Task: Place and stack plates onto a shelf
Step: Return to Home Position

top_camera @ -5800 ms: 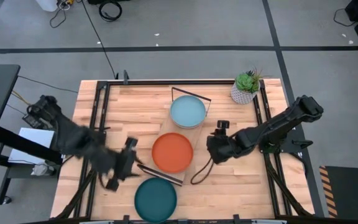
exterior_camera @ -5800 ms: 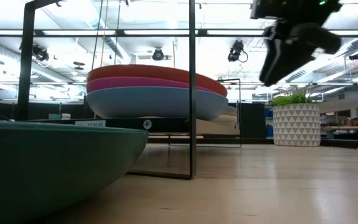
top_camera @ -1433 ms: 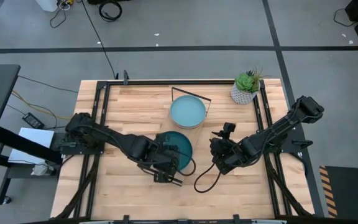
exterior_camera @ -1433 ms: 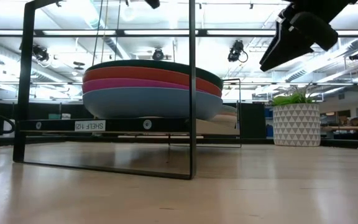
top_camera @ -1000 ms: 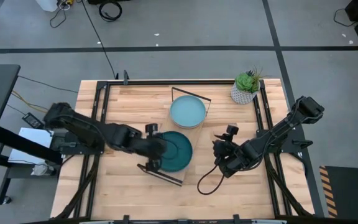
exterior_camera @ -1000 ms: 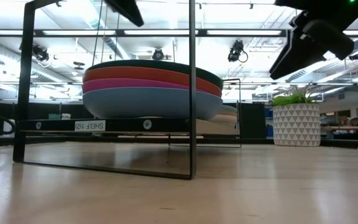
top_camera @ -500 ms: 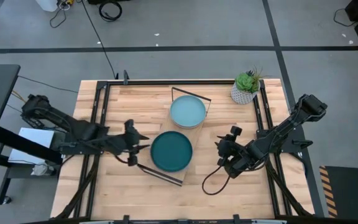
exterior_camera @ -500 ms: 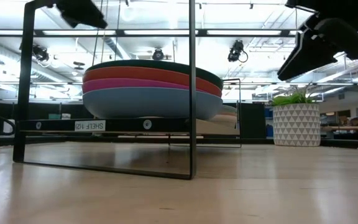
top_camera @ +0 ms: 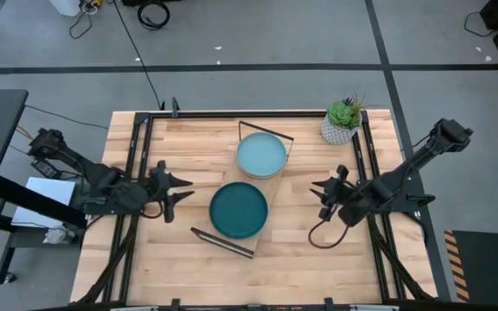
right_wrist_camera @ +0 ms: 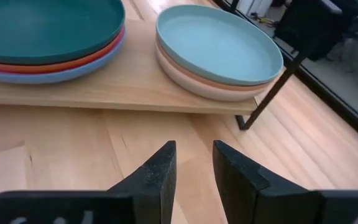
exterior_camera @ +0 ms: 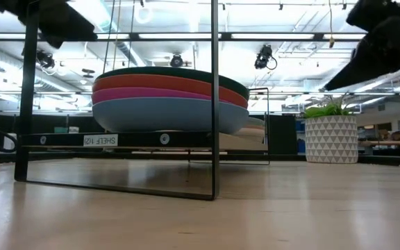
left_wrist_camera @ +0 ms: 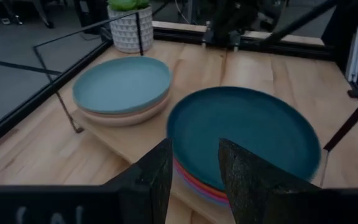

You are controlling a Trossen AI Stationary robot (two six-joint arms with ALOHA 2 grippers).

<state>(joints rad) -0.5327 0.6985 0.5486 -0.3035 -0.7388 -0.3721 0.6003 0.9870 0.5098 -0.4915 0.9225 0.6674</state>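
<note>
The shelf (right_wrist_camera: 129, 87), a light wood board with black wire end frames, stands mid-table. On it rest two stacks of plates. One has the dark teal plate (top_camera: 239, 210) on top, over orange-red, magenta and blue ones (exterior_camera: 169, 97). The other has the light teal plate (top_camera: 261, 155) on top of peach-toned ones. My left gripper (top_camera: 173, 186) hovers open to the left of the dark teal stack, pointing at it (left_wrist_camera: 194, 149). My right gripper (top_camera: 324, 192) hovers open to the right of the shelf (right_wrist_camera: 193, 146), nothing between its fingers.
A potted plant in a white patterned pot (top_camera: 342, 123) stands at the far right corner. Black frame rails run along the table's left (top_camera: 137, 173) and right (top_camera: 366, 164) sides. A black cable (top_camera: 322, 233) loops below the right gripper.
My left gripper has drawn back from the dark teal stack toward the table's left edge. My right gripper has pulled away from the shelf toward the right and slightly far edge. The dark teal plate has moved onto the orange-red one on the shelf.
</note>
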